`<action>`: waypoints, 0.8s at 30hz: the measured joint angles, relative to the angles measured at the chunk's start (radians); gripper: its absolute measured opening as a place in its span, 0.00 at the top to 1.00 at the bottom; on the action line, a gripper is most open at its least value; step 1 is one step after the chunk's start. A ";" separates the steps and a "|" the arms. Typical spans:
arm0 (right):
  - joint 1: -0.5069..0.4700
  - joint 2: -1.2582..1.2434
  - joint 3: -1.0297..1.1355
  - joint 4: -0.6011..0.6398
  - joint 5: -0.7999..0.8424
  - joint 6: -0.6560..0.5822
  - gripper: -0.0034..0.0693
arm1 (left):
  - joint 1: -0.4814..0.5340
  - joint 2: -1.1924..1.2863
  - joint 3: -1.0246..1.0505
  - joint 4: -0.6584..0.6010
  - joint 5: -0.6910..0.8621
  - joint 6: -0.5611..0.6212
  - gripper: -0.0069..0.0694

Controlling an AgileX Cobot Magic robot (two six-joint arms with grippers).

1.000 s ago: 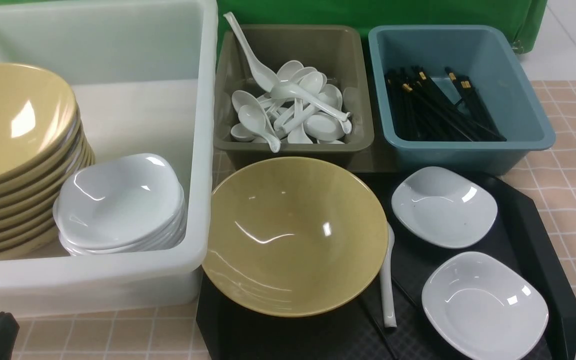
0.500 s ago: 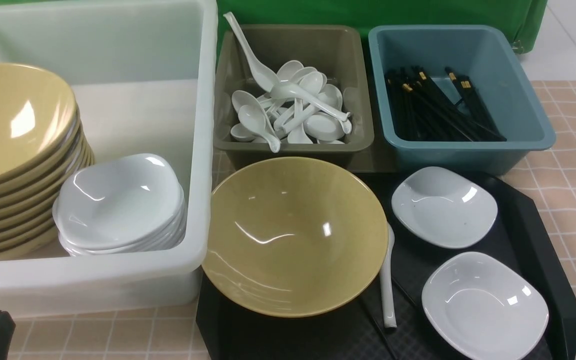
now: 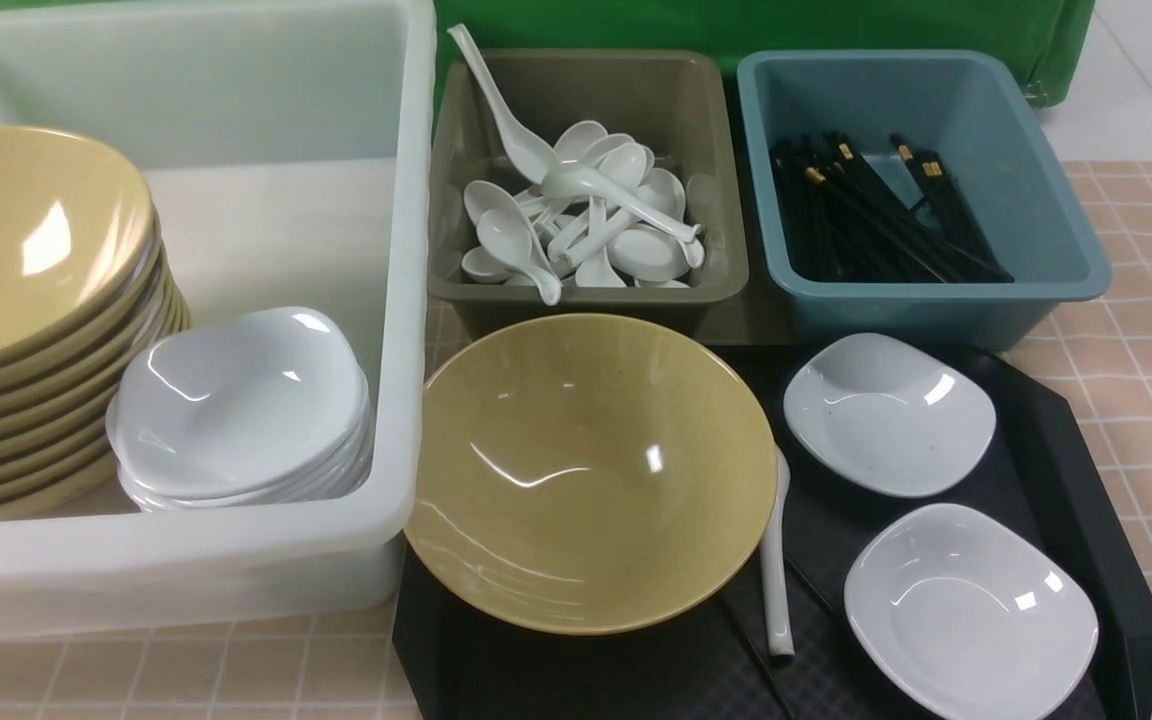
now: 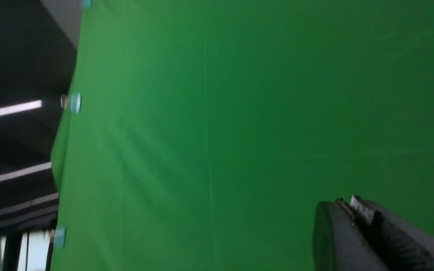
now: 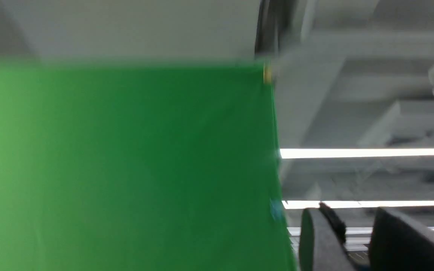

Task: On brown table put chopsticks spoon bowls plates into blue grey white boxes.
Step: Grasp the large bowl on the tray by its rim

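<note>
Large bowl: glossy, smooth, looks ceramic or hard plastic; cannot tell which. Same gloss on the stacked bowls, left of the large bowl. White dishes stacked between: slick, shiny glaze-like surface; matching finish on the two loose dishes right of the large bowl. White tub left of it: translucent plastic, smooth, soft sheen. Beyond the large bowl, grey tub and blue tub: smooth opaque plastic. Spoons beyond it: glossy, smooth. Tray beneath it: black, plastic-looking, faintly textured, low sheen.
</note>
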 joint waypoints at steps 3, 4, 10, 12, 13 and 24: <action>0.000 0.000 0.000 0.000 -0.053 0.142 0.62 | 0.000 0.000 0.000 -0.017 -0.109 -0.057 0.90; 0.000 0.000 0.000 0.000 -0.054 0.185 0.62 | 0.000 0.000 0.000 -0.034 -0.137 -0.088 0.90; 0.000 0.017 -0.232 0.006 0.233 0.135 0.71 | 0.000 0.031 -0.267 -0.096 0.165 -0.236 0.90; 0.000 0.062 -0.362 0.006 0.374 0.063 0.79 | 0.000 0.125 -0.440 -0.062 0.342 -0.204 0.90; 0.000 0.096 -0.429 0.006 0.453 0.023 0.83 | 0.000 0.191 -0.541 -0.029 0.425 -0.161 0.90; 0.007 0.452 -0.558 0.006 1.193 -0.145 0.90 | -0.041 0.703 -0.815 -0.064 0.877 -0.191 0.90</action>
